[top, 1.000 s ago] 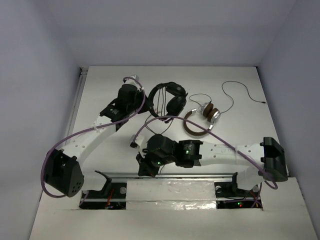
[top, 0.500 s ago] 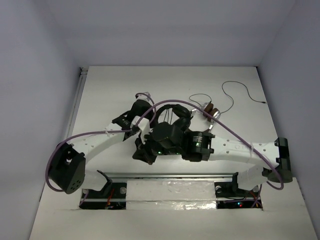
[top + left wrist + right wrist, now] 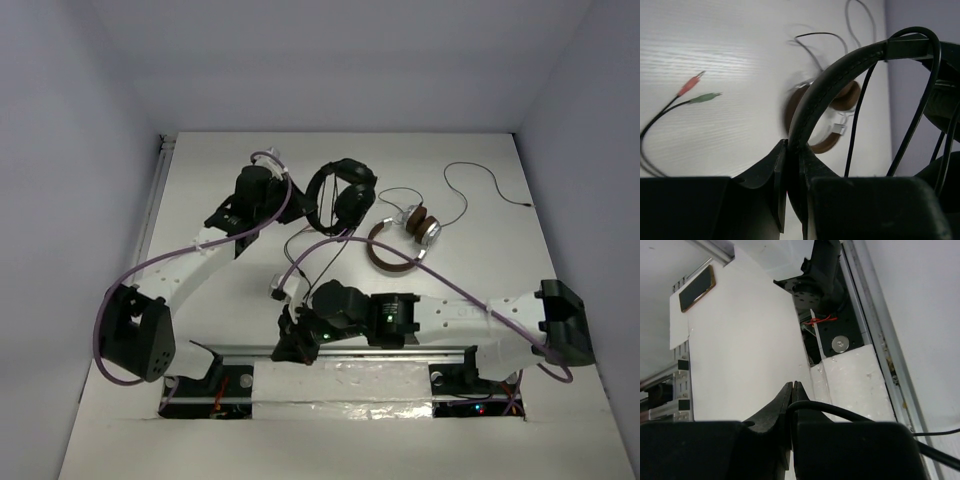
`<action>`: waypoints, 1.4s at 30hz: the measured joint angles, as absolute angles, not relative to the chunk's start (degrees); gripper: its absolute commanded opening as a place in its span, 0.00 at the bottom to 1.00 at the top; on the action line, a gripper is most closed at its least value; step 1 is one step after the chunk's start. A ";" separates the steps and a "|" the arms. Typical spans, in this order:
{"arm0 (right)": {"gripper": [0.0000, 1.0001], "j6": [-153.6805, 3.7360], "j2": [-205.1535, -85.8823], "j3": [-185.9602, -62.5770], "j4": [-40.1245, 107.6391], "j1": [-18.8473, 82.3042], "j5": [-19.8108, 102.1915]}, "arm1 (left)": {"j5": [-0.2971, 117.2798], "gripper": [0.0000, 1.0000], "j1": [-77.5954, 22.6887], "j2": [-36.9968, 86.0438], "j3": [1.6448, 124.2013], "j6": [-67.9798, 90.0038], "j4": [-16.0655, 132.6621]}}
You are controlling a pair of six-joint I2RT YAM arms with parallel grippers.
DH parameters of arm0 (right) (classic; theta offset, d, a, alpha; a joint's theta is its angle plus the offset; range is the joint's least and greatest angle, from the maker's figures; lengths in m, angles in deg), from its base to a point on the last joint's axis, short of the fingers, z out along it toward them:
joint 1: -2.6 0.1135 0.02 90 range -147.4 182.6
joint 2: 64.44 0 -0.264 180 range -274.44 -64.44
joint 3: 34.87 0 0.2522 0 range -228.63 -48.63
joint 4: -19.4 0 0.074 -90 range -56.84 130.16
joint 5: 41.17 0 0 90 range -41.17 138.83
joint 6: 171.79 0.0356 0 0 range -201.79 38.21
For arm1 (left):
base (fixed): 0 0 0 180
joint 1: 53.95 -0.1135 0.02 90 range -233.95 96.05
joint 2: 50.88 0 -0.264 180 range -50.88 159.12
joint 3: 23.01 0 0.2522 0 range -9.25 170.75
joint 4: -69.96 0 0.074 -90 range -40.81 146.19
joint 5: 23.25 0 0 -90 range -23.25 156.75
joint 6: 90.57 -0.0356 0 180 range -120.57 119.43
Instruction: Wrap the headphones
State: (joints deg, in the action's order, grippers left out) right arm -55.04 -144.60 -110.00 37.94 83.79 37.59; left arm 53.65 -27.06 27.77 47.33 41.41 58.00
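Evidently anchoring them, the left gripper point(image 3: 792, 150) is clenched on the band of the all-black over-ear headphones point(image 3: 345, 192), mid-table beside the brown-banded, silver-cupped headphones point(image 3: 398, 245). The right gripper point(image 3: 791, 387) pinches their thin black cable point(image 3: 840, 412) near the front edge, probably drawing slack for winding.

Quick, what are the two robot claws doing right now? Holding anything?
Left gripper: shut on the headband of the headphones.
Right gripper: shut on the black cable.

Brown-banded headphones with silver earcups point(image 3: 400, 243): lying on the white tabletop point(image 3: 200, 190), toward 1 o'clock of its centre. Their thin dark cable point(image 3: 446, 180): loose loops trailing toward 2 o'clock. Silver metal rail point(image 3: 400, 349) and white foam block point(image 3: 340, 375): 6 o'clock edge.
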 measured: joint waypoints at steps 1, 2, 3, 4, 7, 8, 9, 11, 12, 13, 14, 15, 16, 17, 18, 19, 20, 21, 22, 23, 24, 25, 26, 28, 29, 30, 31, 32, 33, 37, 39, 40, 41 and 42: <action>0.00 -54.63 -145.45 -109.47 36.30 84.10 37.19 | 52.18 0.00 -27.25 28.23 48.29 42.00 58.85; 0.00 -54.24 -146.13 -108.80 34.64 84.25 36.65 | 50.68 0.00 -27.47 28.69 48.95 42.65 59.79; 0.00 -53.67 -146.65 -108.03 32.95 84.31 36.21 | 49.19 0.00 -27.67 29.02 49.34 43.31 60.73; 0.00 -53.34 -147.07 -107.22 31.25 84.34 35.82 | 47.77 0.00 -27.82 29.30 49.49 43.90 61.52; 0.00 -52.07 -148.38 -104.62 25.57 84.36 34.39 | 43.60 0.00 -28.78 30.50 49.52 45.91 63.35; 0.00 -51.70 -148.77 -103.92 24.08 84.36 34.15 | 42.50 0.00 -29.22 30.94 49.49 46.48 63.81; 0.00 -51.35 -149.10 -103.07 22.48 84.36 34.00 | 41.26 0.00 -29.83 31.44 49.49 47.03 64.18; 0.00 -50.83 -149.32 -101.43 20.41 84.34 33.87 | 38.96 0.00 -31.12 32.03 49.49 47.99 64.71; 0.00 -50.43 -149.25 -100.29 18.86 84.34 33.94 | 37.58 0.00 -31.91 32.23 49.49 48.36 64.95; 0.00 -50.13 -149.08 -99.22 17.98 84.36 33.96 | 36.29 0.00 -32.85 32.34 49.49 48.71 65.39; 0.00 -49.97 -148.75 -97.93 17.28 84.36 34.13 | 35.01 0.00 -33.99 32.43 49.49 49.06 65.87; 0.00 -49.58 -148.20 -96.40 16.74 84.36 34.42 | 33.80 0.00 -35.21 32.43 49.49 49.30 66.28; 0.00 -49.27 -147.35 -94.61 16.10 84.36 34.81 | 32.97 0.00 -36.41 32.45 49.49 49.47 66.61; 0.00 -48.92 -146.41 -92.95 15.97 84.34 35.31 | 32.12 0.00 -37.61 32.47 49.49 49.50 66.81; 0.00 -48.66 -145.52 -91.57 15.84 84.34 35.75 | 31.11 0.00 -38.75 32.49 49.49 49.47 66.98; 0.00 -48.49 -144.47 -90.06 15.88 84.34 36.23 | 30.33 0.00 -39.60 32.53 49.49 49.47 67.07; 0.00 -48.23 -143.53 -88.84 15.91 84.34 36.69 | 29.74 0.00 -40.33 32.56 49.49 49.47 67.05; 0.00 -47.94 -142.76 -87.88 15.91 84.34 37.17 | 29.19 0.00 -40.96 32.56 49.49 49.45 67.05; 0.00 -47.83 -142.22 -87.22 15.93 84.34 37.61 | 28.82 0.00 -41.31 32.56 49.49 49.45 67.07; 0.00 -47.64 -141.69 -86.72 16.06 84.34 38.11 | 28.43 0.00 -41.48 32.56 49.49 49.47 67.09; 0.00 -47.61 -141.38 -86.39 16.02 84.34 38.48 | 28.12 0.00 -41.48 32.56 49.49 49.50 67.09; 0.00 -47.61 -141.23 -86.24 16.02 84.34 38.77 | 27.77 0.00 -41.57 32.56 49.49 49.52 67.09; 0.00 -47.59 -141.21 -86.22 16.02 84.36 39.03 | 27.44 0.00 -41.59 32.56 49.49 49.56 67.09; 0.00 -47.66 -141.23 -86.22 16.12 84.40 39.51 | 26.26 0.00 -41.61 32.56 49.49 49.89 67.16; 0.00 -47.68 -141.23 -86.15 16.15 84.44 39.95 | 25.65 0.00 -41.81 32.56 49.49 50.15 67.27; 0.00 -47.72 -141.23 -85.96 16.12 84.44 40.36 | 24.97 0.00 -42.05 32.56 49.49 50.61 67.51; 0.00 -47.72 -141.23 -85.54 15.97 84.44 40.93 | 24.21 0.00 -42.47 32.56 49.49 51.11 67.88; 0.00 -47.72 -141.23 -84.93 15.95 84.44 41.52 | 23.25 0.00 -42.90 32.53 49.39 51.68 68.47; 0.00 -47.72 -141.25 -84.18 15.73 84.44 42.04 | 22.44 0.00 -43.28 32.49 49.25 52.14 69.04; 0.00 -47.70 -143.11 -81.65 14.94 84.42 43.18 | 19.33 0.00 -44.17 31.83 47.90 54.17 71.24; 0.00 -47.72 -145.71 -81.63 13.35 84.42 43.27 | 18.26 0.00 -44.26 31.42 47.33 54.98 71.59; 0.00 -47.85 -147.00 -81.71 12.61 84.42 43.25 | 17.87 0.00 -44.17 30.79 46.70 55.38 71.86; 0.00 -47.96 -148.12 -81.89 12.02 84.42 43.25 | 17.63 0.00 -44.17 30.28 46.43 55.66 71.86; 0.00 -48.23 -149.27 -82.26 11.53 84.42 43.23 | 17.63 0.00 -44.17 29.71 46.15 55.92 71.88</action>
